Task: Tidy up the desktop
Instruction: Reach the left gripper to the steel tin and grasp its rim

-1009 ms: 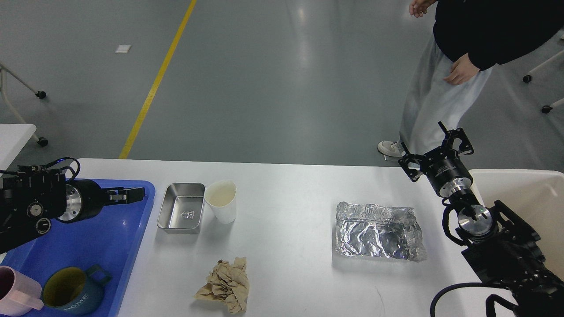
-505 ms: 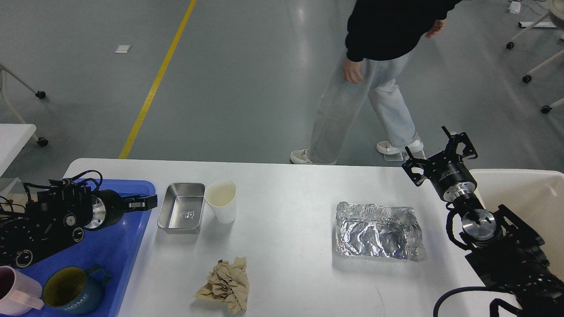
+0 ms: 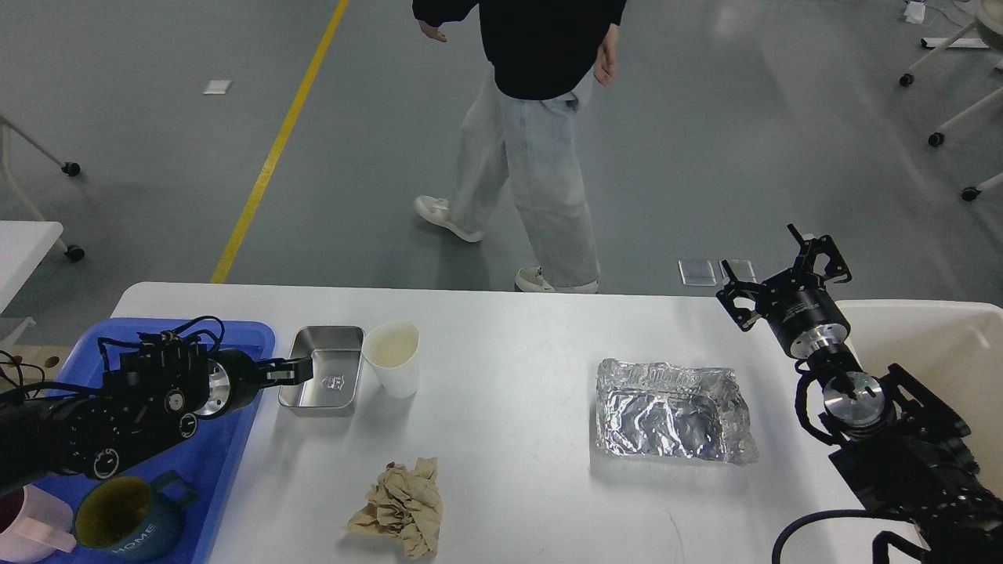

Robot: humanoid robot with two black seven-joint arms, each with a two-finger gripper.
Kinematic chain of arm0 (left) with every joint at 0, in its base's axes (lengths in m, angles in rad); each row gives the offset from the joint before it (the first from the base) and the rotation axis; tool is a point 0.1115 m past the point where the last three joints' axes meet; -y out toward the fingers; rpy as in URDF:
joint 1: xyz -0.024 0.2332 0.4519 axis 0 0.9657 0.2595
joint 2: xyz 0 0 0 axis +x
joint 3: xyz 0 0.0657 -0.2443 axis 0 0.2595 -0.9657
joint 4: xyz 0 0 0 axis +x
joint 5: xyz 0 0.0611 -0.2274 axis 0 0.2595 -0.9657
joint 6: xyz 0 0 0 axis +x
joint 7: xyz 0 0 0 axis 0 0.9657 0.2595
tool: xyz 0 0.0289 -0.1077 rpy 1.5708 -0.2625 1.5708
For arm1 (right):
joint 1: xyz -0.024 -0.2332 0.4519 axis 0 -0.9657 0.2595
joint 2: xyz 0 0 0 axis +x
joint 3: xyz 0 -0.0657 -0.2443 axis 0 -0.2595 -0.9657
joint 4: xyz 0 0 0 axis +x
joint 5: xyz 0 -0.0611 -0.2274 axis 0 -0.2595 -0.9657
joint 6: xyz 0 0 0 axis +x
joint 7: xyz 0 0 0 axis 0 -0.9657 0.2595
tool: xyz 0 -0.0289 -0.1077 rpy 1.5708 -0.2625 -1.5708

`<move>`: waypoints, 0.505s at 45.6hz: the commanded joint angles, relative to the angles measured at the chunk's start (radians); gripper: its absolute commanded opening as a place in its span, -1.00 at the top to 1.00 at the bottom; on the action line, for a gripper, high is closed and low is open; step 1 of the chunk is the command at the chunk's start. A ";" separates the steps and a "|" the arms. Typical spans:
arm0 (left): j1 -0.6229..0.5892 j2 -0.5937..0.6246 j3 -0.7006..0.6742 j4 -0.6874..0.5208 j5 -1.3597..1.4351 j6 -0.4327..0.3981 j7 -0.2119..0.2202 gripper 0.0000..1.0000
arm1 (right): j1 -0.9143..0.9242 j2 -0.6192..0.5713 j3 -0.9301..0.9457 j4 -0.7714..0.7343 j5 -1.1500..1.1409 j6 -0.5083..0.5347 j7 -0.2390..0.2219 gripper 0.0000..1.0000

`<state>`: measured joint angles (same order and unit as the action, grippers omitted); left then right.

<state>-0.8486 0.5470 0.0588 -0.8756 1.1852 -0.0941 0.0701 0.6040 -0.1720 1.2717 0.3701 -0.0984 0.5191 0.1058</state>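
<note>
large smooth white tabletop (image 3: 501,329) with rounded corners: fills the lower half of the view; near edge and right corner cut off by the frame and hidden behind the right arm.
cream-white plastic bin (image 3: 932,345): at the tabletop's right end, only part of its rim and inner wall visible, the rest behind the right arm or out of frame.
blue plastic tray (image 3: 235,407): on the tabletop's left end, largely covered by the left arm; lower part cut off.
person in black top and pale jeans (image 3: 533,157): on the grey floor beyond the tabletop, head out of frame.
crumpled silver foil container (image 3: 670,411): right of centre, well apart from the other items.
rectangular steel tin (image 3: 333,364): just right of the tray, its left part behind the left hand.
white paper cup (image 3: 396,356): upright, just beside the tin; whether they touch is unclear.
crumpled brown paper wad (image 3: 403,509): near the front edge.
dark blue mug (image 3: 129,521): in the tray, partly cut off.
pink mug (image 3: 27,529): mostly out of frame.
left hand (image 3: 298,370): over the tin's left edge, seen dark and side-on; cannot tell whether open or closed.
right hand (image 3: 783,274): above the far right edge, fingers spread apart, holding nothing.
</note>
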 commanded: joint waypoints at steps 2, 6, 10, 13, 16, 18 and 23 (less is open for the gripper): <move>0.008 -0.041 -0.002 0.058 -0.013 0.001 -0.004 -0.35 | 0.000 0.000 0.000 0.000 0.000 0.001 0.000 -1.00; 0.011 -0.062 -0.002 0.084 -0.015 0.001 -0.004 -0.35 | -0.001 0.000 0.000 0.001 0.000 0.001 -0.001 -1.00; 0.011 -0.064 -0.002 0.084 -0.015 0.001 -0.004 -0.32 | -0.006 0.000 0.000 0.001 0.000 0.001 0.000 -1.00; 0.011 -0.064 -0.002 0.084 -0.015 -0.001 -0.004 -0.21 | -0.004 0.000 0.000 0.001 -0.001 0.001 0.000 -1.00; 0.011 -0.065 -0.001 0.086 -0.015 -0.006 -0.004 -0.02 | -0.006 0.000 0.000 0.001 0.000 0.001 -0.001 -1.00; 0.011 -0.065 0.000 0.084 -0.015 -0.012 -0.003 0.06 | -0.006 0.000 0.000 0.001 0.000 0.001 -0.001 -1.00; 0.014 -0.065 0.003 0.084 -0.015 -0.018 -0.004 0.27 | -0.006 0.000 0.000 0.000 0.000 0.001 -0.001 -1.00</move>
<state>-0.8374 0.4822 0.0571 -0.7908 1.1704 -0.1050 0.0660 0.5985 -0.1720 1.2717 0.3715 -0.0985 0.5202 0.1050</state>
